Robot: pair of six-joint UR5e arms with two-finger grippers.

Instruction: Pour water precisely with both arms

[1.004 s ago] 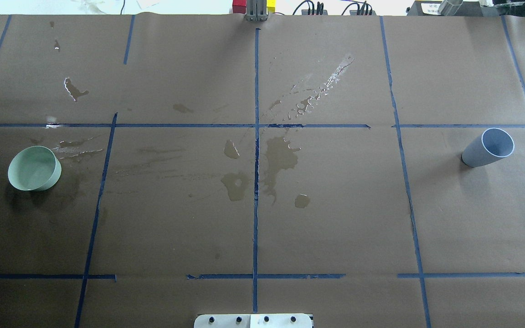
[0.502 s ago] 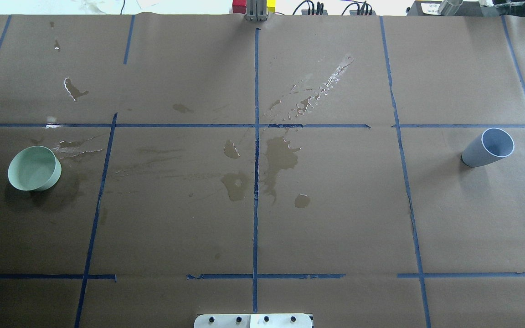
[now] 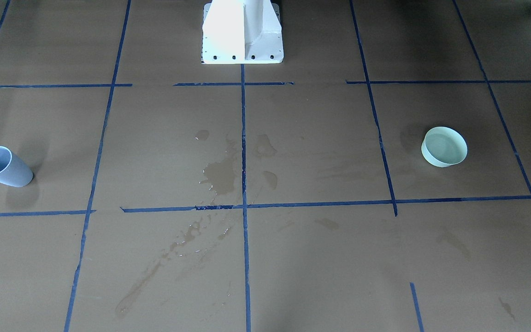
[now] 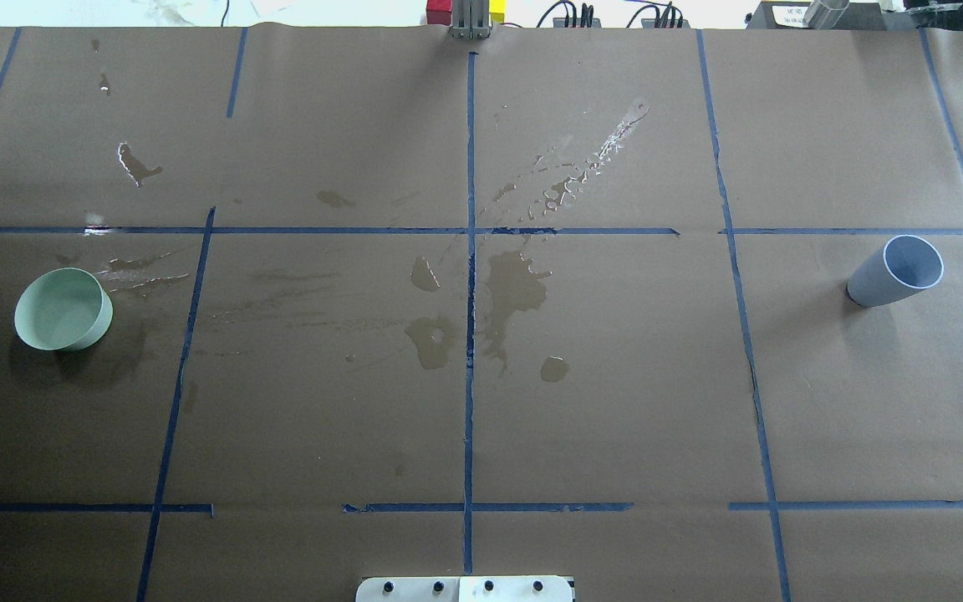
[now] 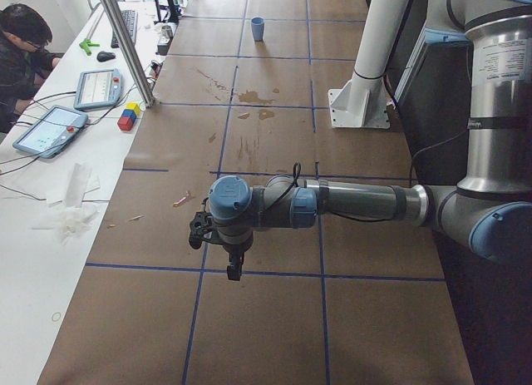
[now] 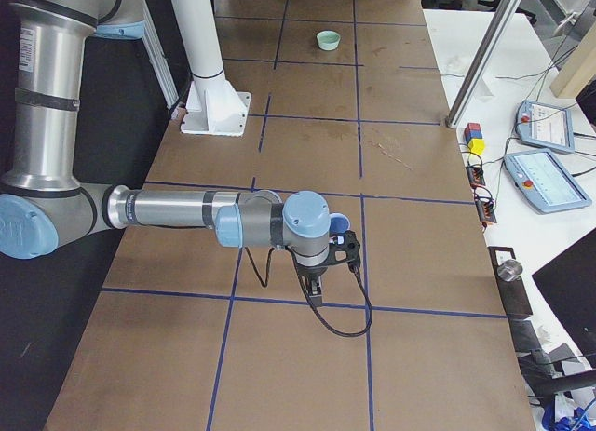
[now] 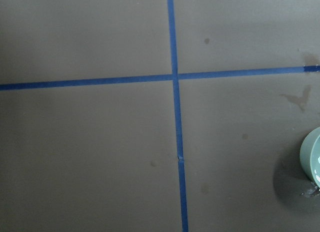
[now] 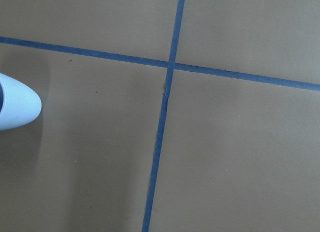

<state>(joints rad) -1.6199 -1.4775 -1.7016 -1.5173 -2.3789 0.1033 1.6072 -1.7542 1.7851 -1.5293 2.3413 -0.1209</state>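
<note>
A pale green bowl [image 4: 63,308] stands at the table's left; its flat glossy inside looks like water [image 3: 445,145]. Its edge shows in the left wrist view [image 7: 312,154]. A blue-grey cup [image 4: 895,271] stands upright at the right, and its rim shows in the right wrist view [image 8: 17,106]. Neither arm appears in the overhead or front-facing views. In the exterior left view my left gripper [image 5: 234,271] hangs pointing down above the table. In the exterior right view my right gripper [image 6: 317,296] hangs beside the cup [image 6: 341,228]. I cannot tell whether either is open or shut.
Wet stains [image 4: 515,288] spread over the brown paper at the centre, with blue tape lines [image 4: 470,334] crossing it. The white pedestal [image 3: 242,32] stands at the robot's side. An operator [image 5: 21,44], tablets and coloured blocks [image 5: 129,116] are on the far side.
</note>
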